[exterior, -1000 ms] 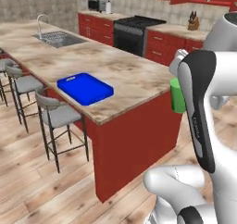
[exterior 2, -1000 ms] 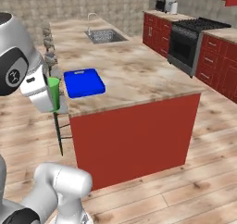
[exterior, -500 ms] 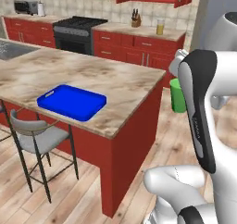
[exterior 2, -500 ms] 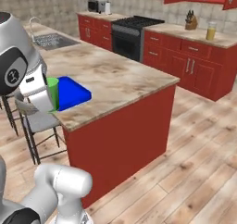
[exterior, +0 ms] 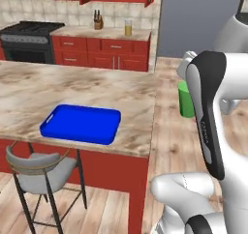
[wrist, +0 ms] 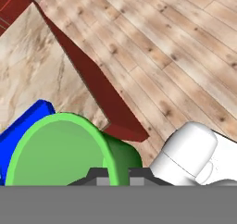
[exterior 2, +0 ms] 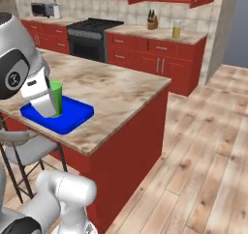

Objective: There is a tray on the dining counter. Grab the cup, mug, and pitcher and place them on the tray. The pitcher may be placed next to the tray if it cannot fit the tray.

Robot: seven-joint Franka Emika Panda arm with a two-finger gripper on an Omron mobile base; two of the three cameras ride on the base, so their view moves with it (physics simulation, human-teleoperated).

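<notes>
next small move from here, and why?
Probably swing the arm sideways to bring the green cup over the blue tray. The hand is shut on the cup's rim. In the left base view the cup hangs over the wooden floor, off the corner of the dining counter, while the tray sits bare on the counter, so carry first, then lower.

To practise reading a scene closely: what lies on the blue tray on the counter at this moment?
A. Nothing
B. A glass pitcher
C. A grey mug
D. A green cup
A: the tray has a bare blue floor, and the green cup is shut in the gripper, off the counter's end.
</notes>
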